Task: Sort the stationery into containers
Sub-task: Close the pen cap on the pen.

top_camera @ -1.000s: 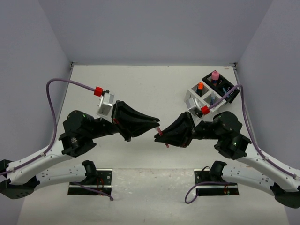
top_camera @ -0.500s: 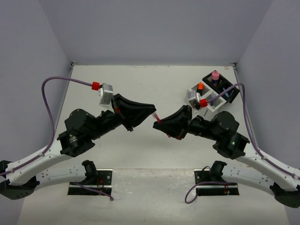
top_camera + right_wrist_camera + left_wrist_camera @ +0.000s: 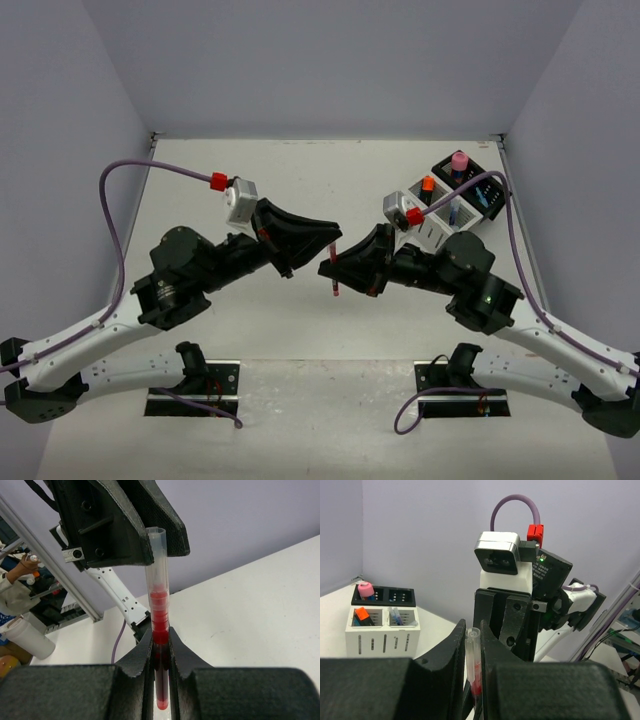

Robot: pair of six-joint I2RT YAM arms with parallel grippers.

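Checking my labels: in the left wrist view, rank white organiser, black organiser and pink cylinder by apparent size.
1. white organiser
2. black organiser, farther back and partly hidden, so that gap is unsure
3. pink cylinder

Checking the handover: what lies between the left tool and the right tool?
A thin red pen with a clear end bridges them: the right tool clamps its red part, the left tool pinches the clear end. Both wrist views show it.

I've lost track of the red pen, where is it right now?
In the top view the red pen hangs above the table's middle, clamped in the right pincer, its clear end between the fingers of the left pincer.
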